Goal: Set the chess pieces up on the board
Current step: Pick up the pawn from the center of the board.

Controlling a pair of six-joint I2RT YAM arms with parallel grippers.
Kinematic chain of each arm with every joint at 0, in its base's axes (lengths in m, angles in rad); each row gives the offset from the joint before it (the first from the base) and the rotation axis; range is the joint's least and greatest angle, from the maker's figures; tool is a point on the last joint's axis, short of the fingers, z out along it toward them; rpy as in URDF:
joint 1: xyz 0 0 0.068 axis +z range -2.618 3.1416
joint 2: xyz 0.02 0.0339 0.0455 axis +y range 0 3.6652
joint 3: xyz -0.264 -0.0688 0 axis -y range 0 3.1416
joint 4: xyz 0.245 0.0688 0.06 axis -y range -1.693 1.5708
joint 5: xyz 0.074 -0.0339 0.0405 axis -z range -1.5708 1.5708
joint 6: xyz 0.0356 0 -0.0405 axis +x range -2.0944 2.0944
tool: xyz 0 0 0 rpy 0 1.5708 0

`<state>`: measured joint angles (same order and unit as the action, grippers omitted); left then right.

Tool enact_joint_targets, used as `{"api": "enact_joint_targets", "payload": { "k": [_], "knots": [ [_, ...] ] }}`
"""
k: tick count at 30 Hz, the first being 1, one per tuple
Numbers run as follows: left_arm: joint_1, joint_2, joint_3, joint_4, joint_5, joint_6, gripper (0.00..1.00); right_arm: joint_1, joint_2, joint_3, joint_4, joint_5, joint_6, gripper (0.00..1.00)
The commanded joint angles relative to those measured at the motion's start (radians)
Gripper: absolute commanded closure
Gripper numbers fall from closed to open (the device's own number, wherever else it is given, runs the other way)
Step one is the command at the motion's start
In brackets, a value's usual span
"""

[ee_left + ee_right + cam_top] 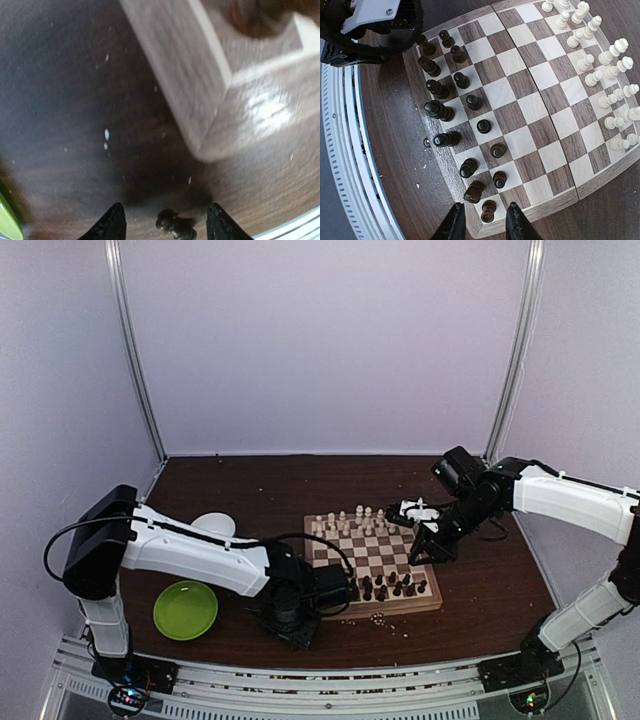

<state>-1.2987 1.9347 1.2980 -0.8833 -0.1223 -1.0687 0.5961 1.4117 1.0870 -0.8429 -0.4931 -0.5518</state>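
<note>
Left gripper [165, 207] open, low over the table [75, 100] just off a corner of the board [200, 75]; one dark piece [175, 227] lies on its side between the fingertips, apparently untouched. Right gripper [485, 205] open at the board's right edge, fingers well above the pieces, with a standing dark pawn [488, 211] in view between them. Other dark pieces [438, 110] fill the near rows, some leaning, and cream pieces [593, 78] the far rows. Left of the board sits a green plate [185, 609], its face plain green; the white bowl [215, 526] behind it is half hidden by the left arm [190, 555], so I cannot tell its contents.
</note>
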Motion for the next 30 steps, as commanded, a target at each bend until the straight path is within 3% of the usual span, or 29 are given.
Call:
{"api": "enact_joint_targets", "payload": {
  "k": [1,8,23,30],
  "knots": [
    [-0.008,-0.064,-0.026,-0.058,0.029,-0.009,0.43,0.005,-0.004,0.000,-0.013,0.003,-0.010,0.71],
    [-0.010,-0.136,-0.115,-0.041,0.087,-0.017,0.44,0.005,0.001,0.002,-0.015,0.001,-0.011,0.71],
    [-0.007,-0.093,-0.119,-0.006,0.136,0.008,0.45,0.005,0.003,0.003,-0.019,0.000,-0.013,0.71],
    [-0.007,-0.100,-0.170,0.019,0.173,-0.027,0.53,0.005,0.003,0.001,-0.019,0.001,-0.013,0.71]
  ]
}}
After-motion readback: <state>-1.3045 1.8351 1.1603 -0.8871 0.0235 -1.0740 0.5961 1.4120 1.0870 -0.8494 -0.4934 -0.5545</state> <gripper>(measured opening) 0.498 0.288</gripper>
